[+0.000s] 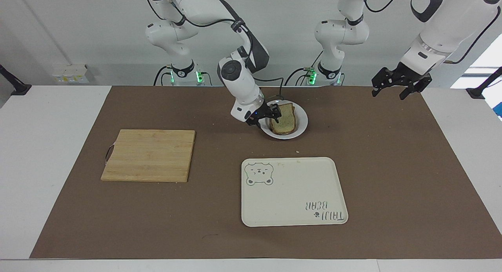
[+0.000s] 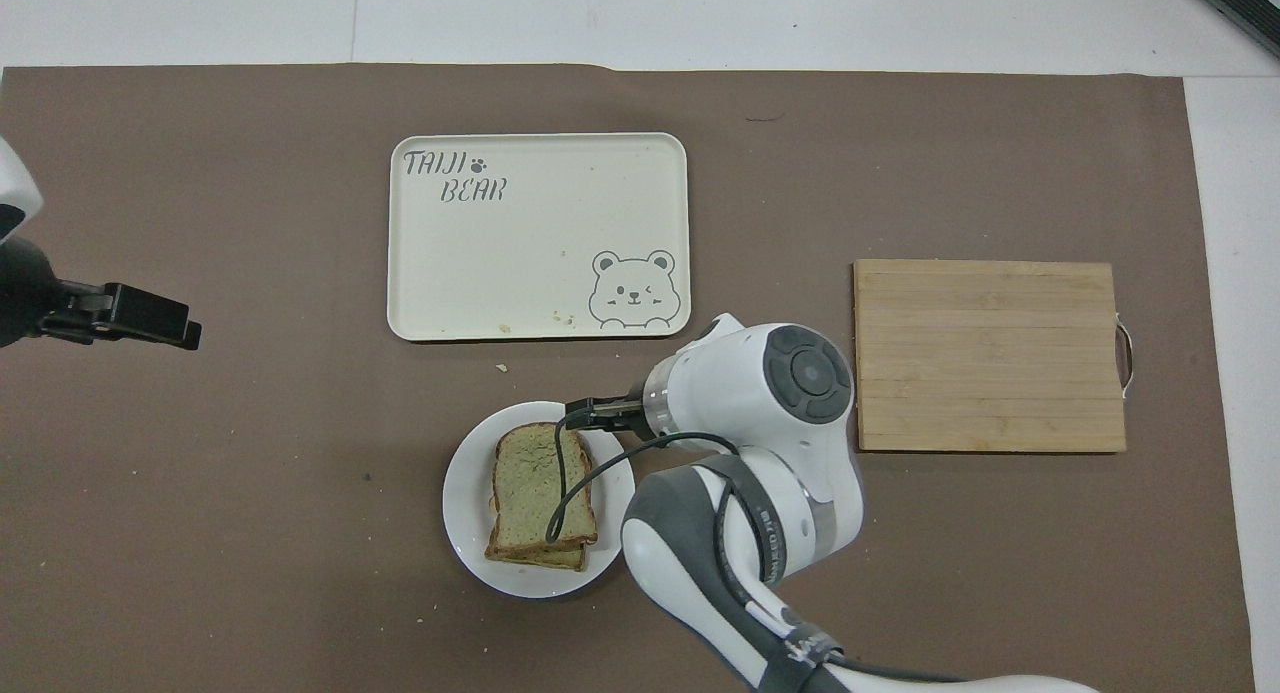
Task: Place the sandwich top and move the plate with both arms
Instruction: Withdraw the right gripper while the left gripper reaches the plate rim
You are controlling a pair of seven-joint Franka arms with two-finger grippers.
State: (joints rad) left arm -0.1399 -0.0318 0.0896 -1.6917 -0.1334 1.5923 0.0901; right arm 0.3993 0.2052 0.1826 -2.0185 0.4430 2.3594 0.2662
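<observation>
The sandwich top lies flat on the stacked bread on the small white plate, which stands on the brown mat near the robots. In the overhead view the slice covers the lower bread on the plate. My right gripper is open and empty, raised over the plate's rim on the side toward the right arm's end; it also shows in the overhead view. My left gripper is open and empty, raised over the mat's end by the left arm.
A cream bear tray lies farther from the robots than the plate. A wooden cutting board lies toward the right arm's end. A few crumbs lie between plate and tray.
</observation>
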